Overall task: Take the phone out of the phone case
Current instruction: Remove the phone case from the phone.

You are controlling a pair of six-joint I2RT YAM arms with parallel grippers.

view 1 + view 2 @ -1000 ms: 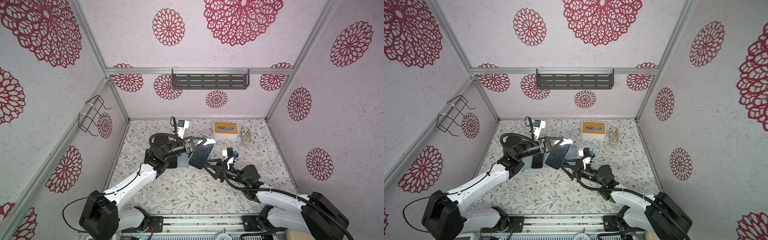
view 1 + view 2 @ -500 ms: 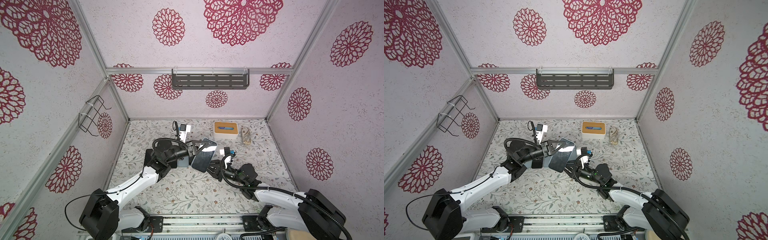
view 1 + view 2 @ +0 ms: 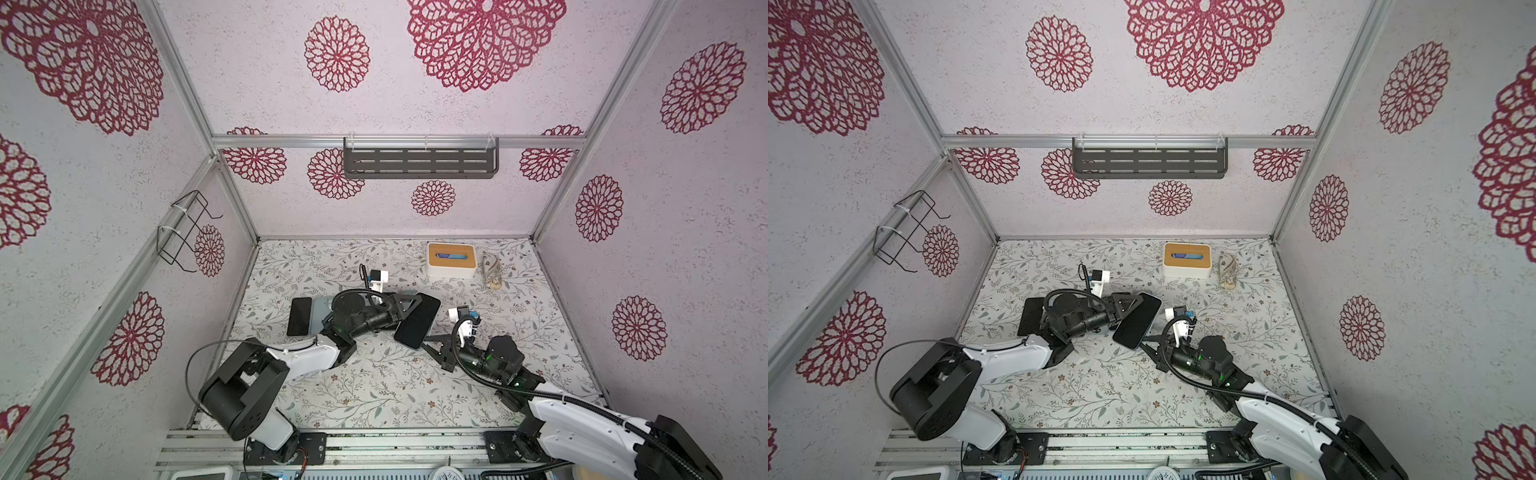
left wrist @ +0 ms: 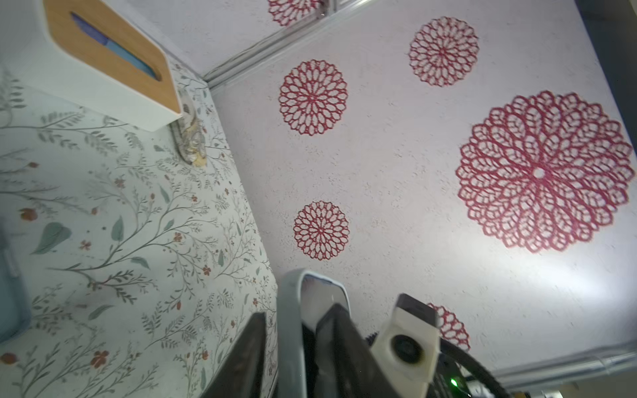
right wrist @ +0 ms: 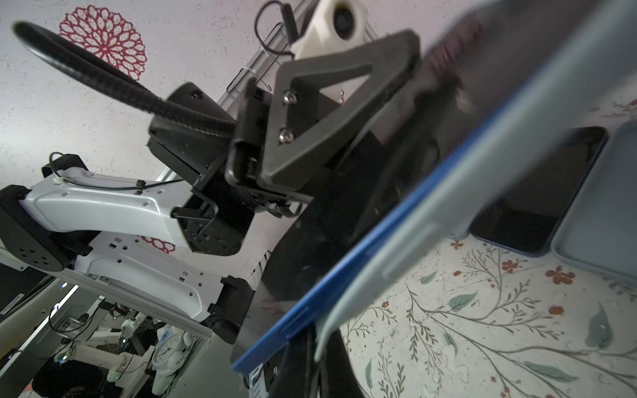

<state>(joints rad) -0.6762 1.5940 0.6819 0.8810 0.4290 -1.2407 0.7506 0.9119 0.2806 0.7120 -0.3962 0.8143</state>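
12 o'clock is the back wall. Your phone (image 3: 417, 320), in its phone case (image 5: 465, 193), hangs clear of the floral mat (image 3: 374, 395) near table centre. It is tilted, screen up, with its long axis running 1 to 7 o'clock. Your left arm rises from its base at 7 o'clock, folds at the elbow and lays its forearm low, pointing toward 3 o'clock. The wrist is rolled so the left gripper (image 3: 409, 305) straddles the phone's 10 o'clock side near the far end. In the left wrist view its fingers (image 4: 248, 351) stand partly spread either side of the cased phone. One lies on the screen and the other shows a sliver of mat between it and the case back, so there is no pinch. Your right arm stretches low from 5 o'clock toward 10 o'clock, forearm nearly flat over the mat. The right gripper (image 3: 424, 343) is clamped tight on the phone case at its 7 o'clock end. How much phone is in that bite is too blurred to tell. A second phone (image 3: 299, 316) and a loose grey case (image 3: 320, 309) lie flat at 9 o'clock, and a tissue box (image 3: 451, 259) sits at 1 o'clock.
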